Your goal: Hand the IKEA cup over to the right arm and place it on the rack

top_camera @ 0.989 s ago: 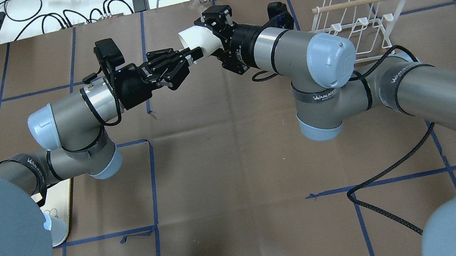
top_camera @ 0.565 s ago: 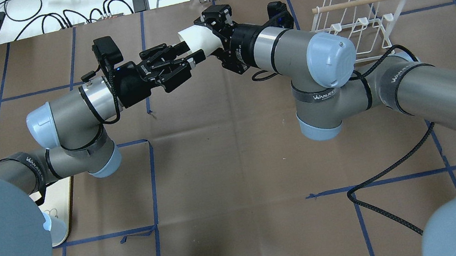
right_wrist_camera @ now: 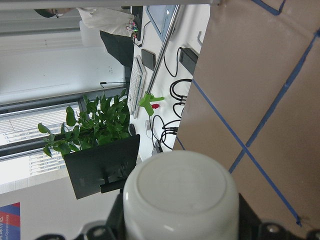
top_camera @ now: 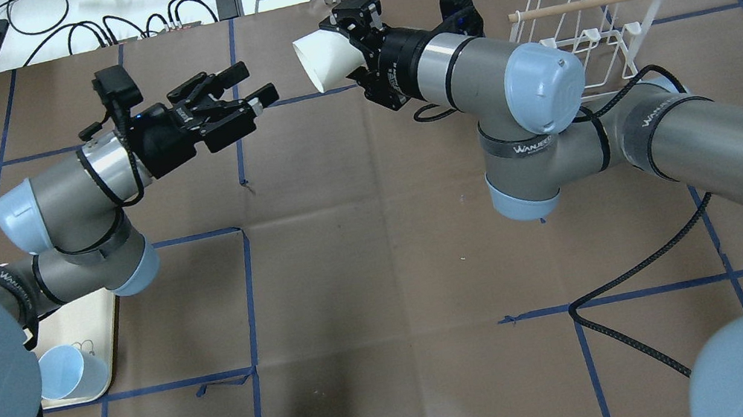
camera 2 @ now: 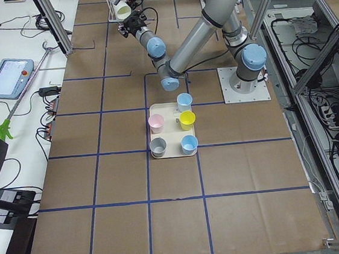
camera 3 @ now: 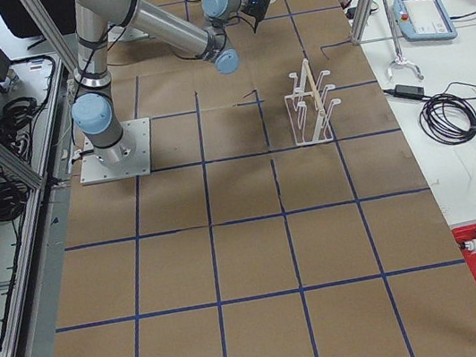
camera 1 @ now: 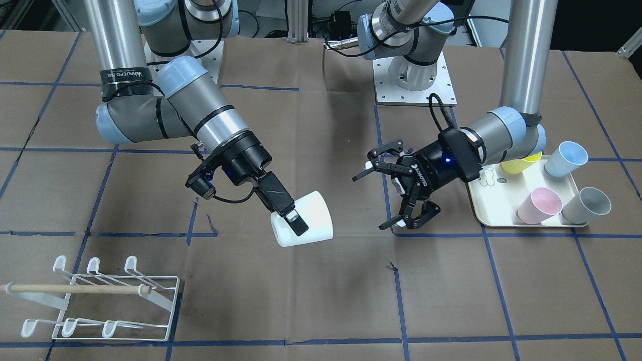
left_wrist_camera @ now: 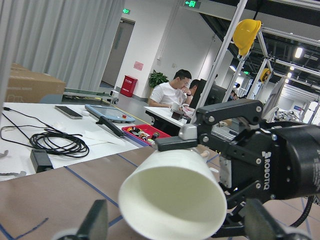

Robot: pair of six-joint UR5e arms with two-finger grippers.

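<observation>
The white IKEA cup (top_camera: 321, 60) hangs above the table, held on its side. My right gripper (top_camera: 343, 55) is shut on its side walls from the base end. In the front view the cup (camera 1: 312, 220) sits under one flat black finger (camera 1: 282, 204). The right wrist view shows the cup's base (right_wrist_camera: 180, 197). My left gripper (top_camera: 241, 94) is open and empty, a short gap left of the cup's mouth, which faces it (left_wrist_camera: 172, 200). It also shows in the front view (camera 1: 396, 198). The white wire rack (top_camera: 581, 41) stands to the right of the right wrist.
A cream tray (camera 1: 501, 208) sits under the left arm, with pink (camera 1: 539, 205), grey (camera 1: 587, 204), blue (camera 1: 567, 158) and yellow (camera 1: 521, 163) cups. A black cable (top_camera: 625, 279) trails across the brown table. Cables and devices lie past the far edge.
My left gripper opened off the cup's rim and drew back to the left. The cup stays in my right gripper, which shifted slightly toward the far edge.
</observation>
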